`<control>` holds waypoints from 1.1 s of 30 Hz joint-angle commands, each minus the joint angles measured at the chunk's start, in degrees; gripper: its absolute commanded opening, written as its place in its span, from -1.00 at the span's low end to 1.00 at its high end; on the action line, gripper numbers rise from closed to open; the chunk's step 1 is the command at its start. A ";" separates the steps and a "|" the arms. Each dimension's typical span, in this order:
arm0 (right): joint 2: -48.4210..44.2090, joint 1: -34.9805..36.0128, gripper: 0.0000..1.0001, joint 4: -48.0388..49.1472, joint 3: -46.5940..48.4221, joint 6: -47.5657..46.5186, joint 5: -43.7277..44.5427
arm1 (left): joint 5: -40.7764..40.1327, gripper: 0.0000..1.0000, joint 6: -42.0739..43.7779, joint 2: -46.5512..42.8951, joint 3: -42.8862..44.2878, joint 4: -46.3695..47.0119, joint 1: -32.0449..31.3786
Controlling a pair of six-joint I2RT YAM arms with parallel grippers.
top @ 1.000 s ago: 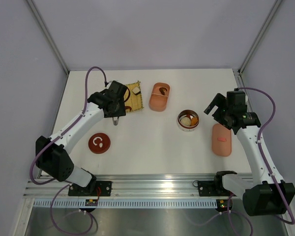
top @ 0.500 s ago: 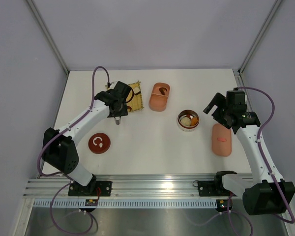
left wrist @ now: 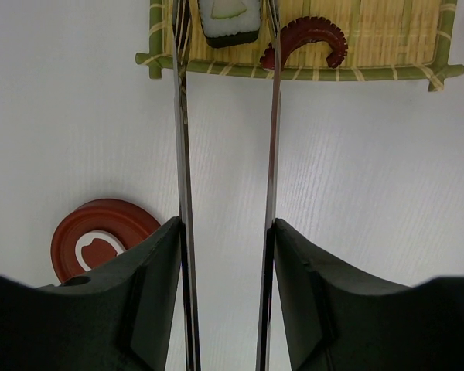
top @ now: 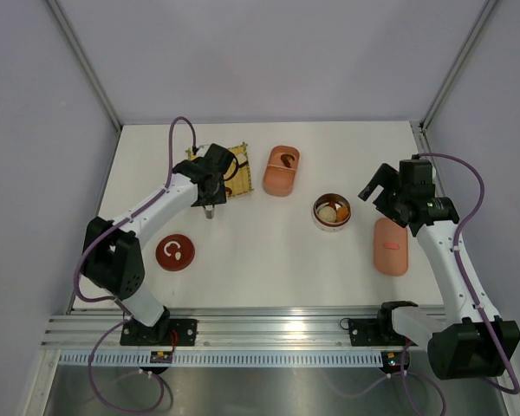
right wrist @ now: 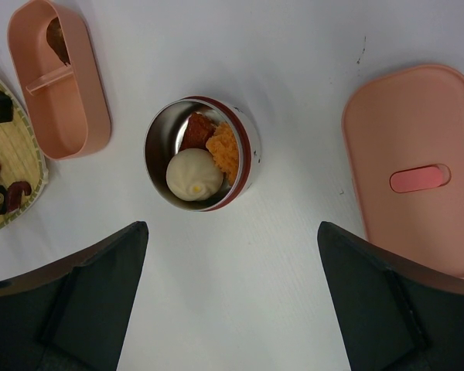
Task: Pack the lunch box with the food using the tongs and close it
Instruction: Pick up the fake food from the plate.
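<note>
Left fingers (left wrist: 151, 294): half closed on the tongs (left wrist: 183, 154), pinching both arms near the rear.
Tongs axis: straight ahead from the fingers, with the tips reaching over the near edge of the yellow mat (left wrist: 371, 31).
Target food: the sushi piece (left wrist: 228, 19) sits between the two tips, its long side across the arms.
Neighbour: the red tentacle piece (left wrist: 309, 35) lies just outside the right arm.
Coming move, as I judge it: squeeze on the sushi, then carry it rightward to the pink lunch box (top: 282, 171) beside the mat.
Right fingers (right wrist: 85, 294): spread wide and holding nothing, over the bench to the right of the round steel pot (right wrist: 201, 164).
Pink lid (right wrist: 417, 170): nearer the right arm.
</note>
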 commanded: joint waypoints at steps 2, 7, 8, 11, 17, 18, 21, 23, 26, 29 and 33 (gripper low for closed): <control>-1.46 -0.28 0.99 0.78 0.79 -0.78 -0.51 | -0.56 -0.01 0.45 1.01 1.67 3.07 0.76; -1.46 -0.28 0.99 0.78 0.78 -0.69 -0.59 | -0.47 -0.16 0.19 0.92 1.05 3.16 0.94; -1.46 -0.28 0.99 0.78 0.78 -0.69 -0.59 | -0.56 -0.16 0.19 0.92 1.05 3.08 1.02; -1.64 -0.19 0.99 0.87 0.78 -0.69 -0.68 | -0.38 -0.15 0.36 0.48 0.88 3.25 1.64; -1.90 -0.28 0.99 0.60 0.78 -0.78 -0.51 | -1.17 -0.44 1.50 -1.63 2.19 2.64 2.34; -1.99 -0.19 0.99 0.60 0.78 -0.78 -0.51 | -1.26 -0.49 1.68 -2.15 2.37 2.63 2.25; -2.08 -0.19 0.99 0.69 0.70 -0.69 -0.51 | -1.52 -0.70 3.09 -3.56 4.12 1.67 2.25; -1.90 -0.28 0.99 0.69 0.70 -0.61 -0.68 | -1.79 -0.77 4.05 -4.09 5.44 0.35 2.25; -2.25 -0.28 0.99 0.60 0.70 -0.60 -0.60 | -0.48 -0.78 5.28 -4.96 8.34 -0.44 2.25; -2.34 -0.28 0.99 0.60 0.61 -0.52 -0.42 | 1.11 -0.77 6.34 -5.14 10.10 -0.62 1.47; -2.08 -0.28 0.99 0.69 0.61 -0.25 -0.42 | 1.64 -0.78 6.78 -1.82 14.40 -1.14 -3.26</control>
